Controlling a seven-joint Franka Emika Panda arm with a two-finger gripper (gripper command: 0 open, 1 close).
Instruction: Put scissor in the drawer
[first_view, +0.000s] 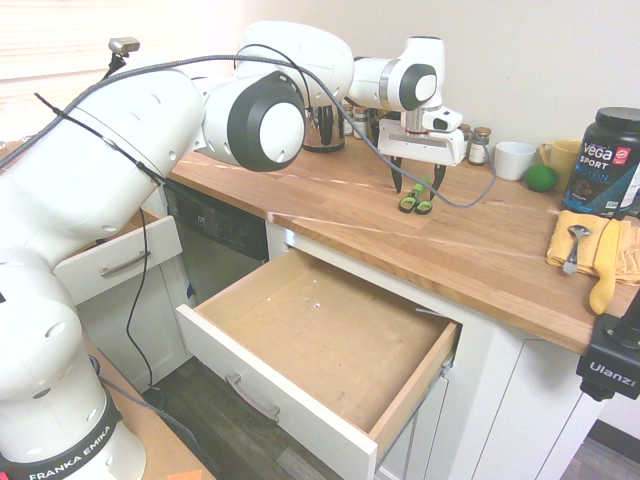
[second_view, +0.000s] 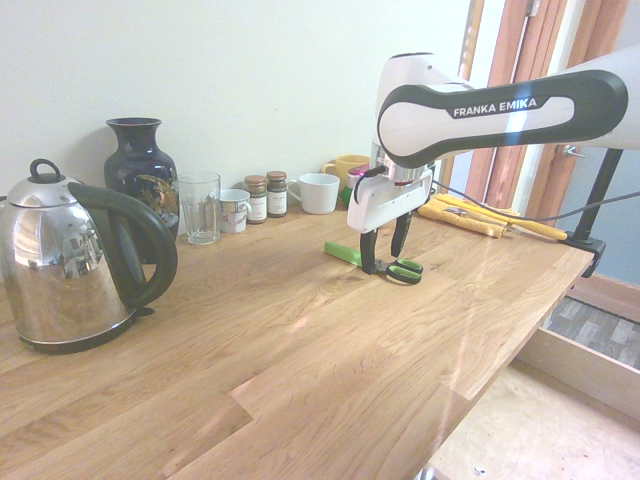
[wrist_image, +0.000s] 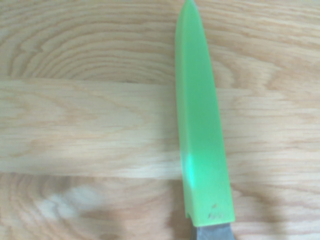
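Arm (first_view: 120, 150): glossy white, rounded, tubular segments | joints: dark grey bands around white circular caps | cable: braided grey, along upper surface, plus thin black strands | lettering: "FRANKA EMIKA", white on dark, on base and forearm | gripper (first_view: 420, 184): white, boxy housing; two black, tapering fingers (second_view: 368, 252)
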